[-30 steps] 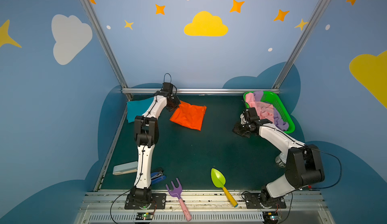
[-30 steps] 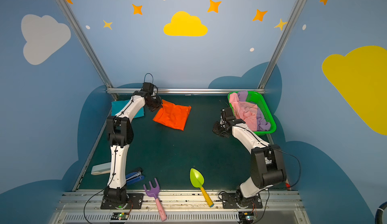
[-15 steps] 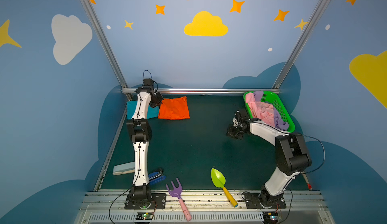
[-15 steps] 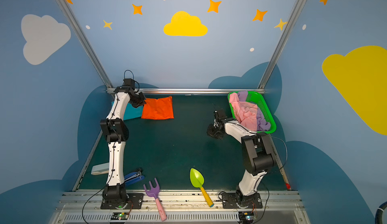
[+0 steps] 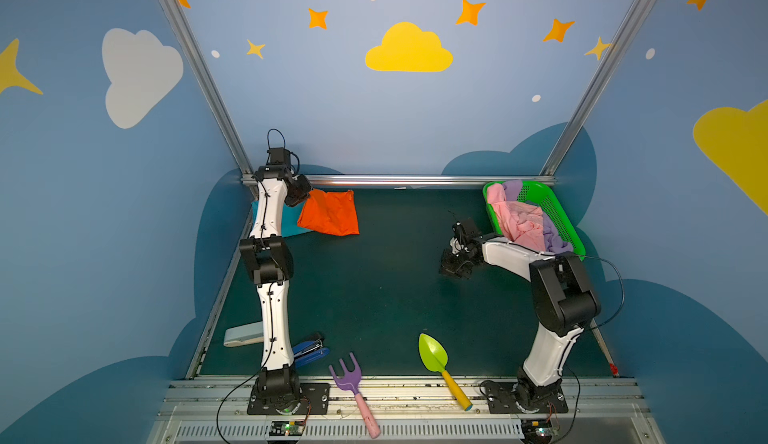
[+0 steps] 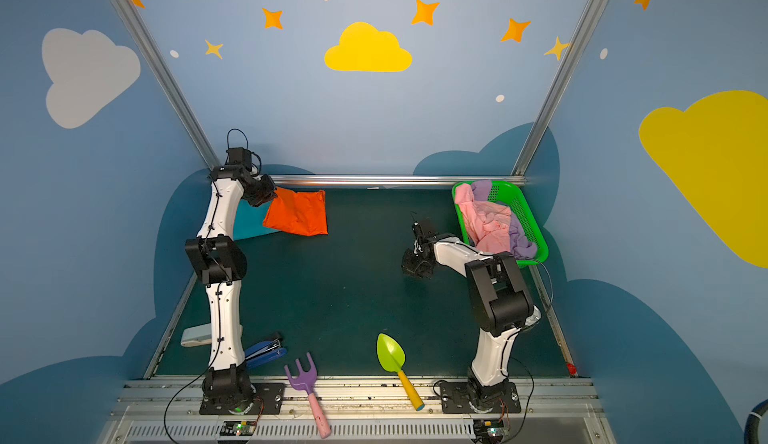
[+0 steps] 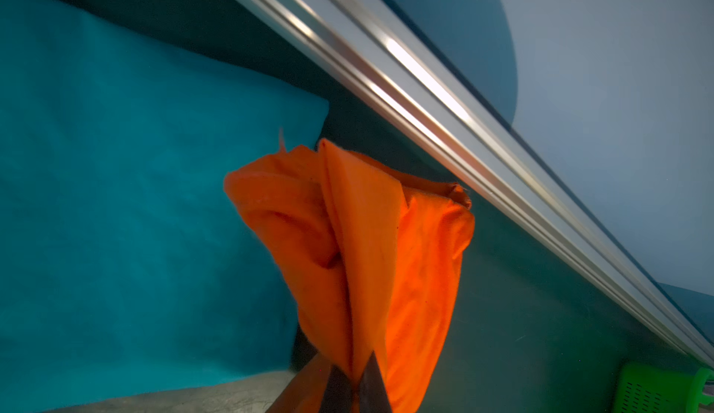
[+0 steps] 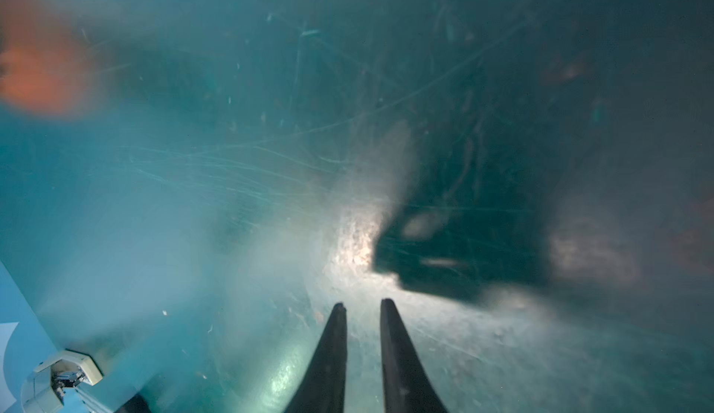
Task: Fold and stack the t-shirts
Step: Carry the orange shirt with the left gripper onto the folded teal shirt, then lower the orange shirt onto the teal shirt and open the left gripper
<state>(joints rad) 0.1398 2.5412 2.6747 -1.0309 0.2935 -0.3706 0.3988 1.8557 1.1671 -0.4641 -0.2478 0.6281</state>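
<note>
My left gripper is shut on a bunched corner of the bright orange t-shirt. In both top views the folded orange t-shirt hangs from the left gripper at the back left, its edge overlapping the flat teal t-shirt. A pale pink t-shirt and a lilac t-shirt lie crumpled in the green basket. The right gripper points down at the bare mat left of the basket, its fingers a narrow gap apart with nothing between them.
A metal rail runs along the back edge just behind the orange t-shirt. Near the front edge lie a green scoop, a purple rake, a blue stapler and a white flat object.
My left arm has swung left with the orange t-shirt, from mid-mat to the back-left corner beside the teal one. The right gripper has drifted left, away from the basket, and its fingers have narrowed.
</note>
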